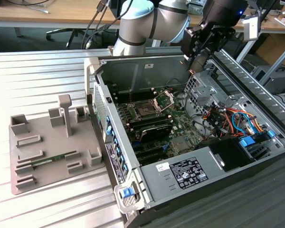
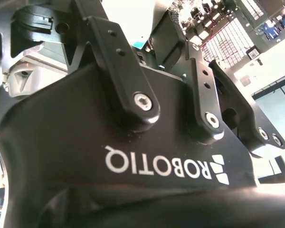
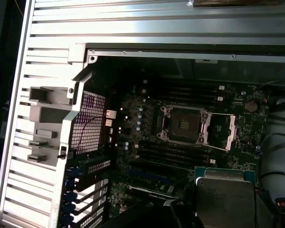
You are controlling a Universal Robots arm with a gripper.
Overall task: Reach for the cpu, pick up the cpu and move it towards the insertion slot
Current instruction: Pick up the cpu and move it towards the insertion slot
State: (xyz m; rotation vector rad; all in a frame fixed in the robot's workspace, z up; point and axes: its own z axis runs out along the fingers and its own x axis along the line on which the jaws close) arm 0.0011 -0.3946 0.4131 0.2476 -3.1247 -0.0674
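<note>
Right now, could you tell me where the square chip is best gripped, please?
Probably by two opposite side edges, coming from above its top: the chip is flat and square, with a broad metal lid that offers nothing to pinch.

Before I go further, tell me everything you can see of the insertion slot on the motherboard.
The insertion slot is a square dark socket on the green motherboard inside the open computer case. Its silver metal hinged frame is swung open beside it, leaving the socket bed exposed and empty. It lies flat, with long black memory slots running alongside. Nothing touches it. In the exterior view it sits mid-board, the frame tilted up.
</note>
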